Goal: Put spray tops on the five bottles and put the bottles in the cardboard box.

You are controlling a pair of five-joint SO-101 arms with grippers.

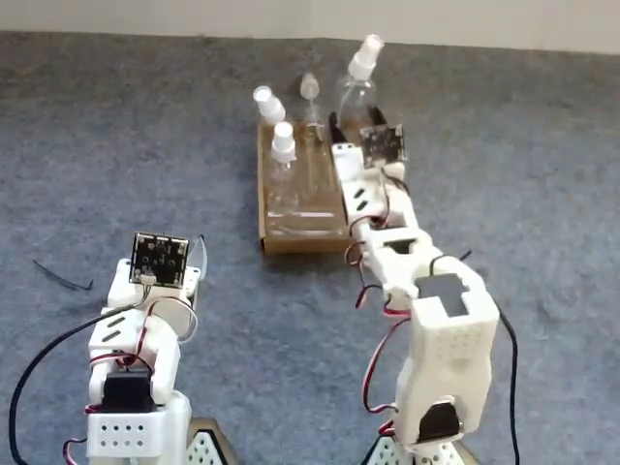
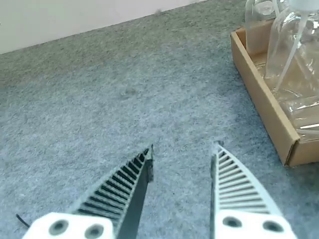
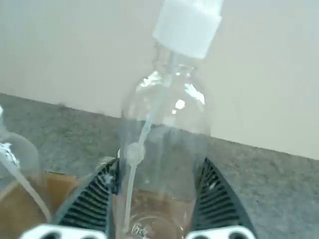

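High view: the cardboard box (image 1: 302,240) lies on the grey fuzzy worktop (image 1: 116,126), capped bottles (image 1: 282,160) inside. Left wrist view: the left tool (image 2: 184,148) stands partly open. Right wrist view: the right tool (image 3: 159,169) clamps a clear spray bottle (image 3: 164,124) with white top (image 3: 187,25), over the box's edge.

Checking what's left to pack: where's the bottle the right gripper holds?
In the high view, the bottle is in the right gripper at the far right corner of the cardboard box, beside other bottles.

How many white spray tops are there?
4: three white spray tops on bottles in the cardboard box, one on the bottle held by the right gripper. More may be hidden.
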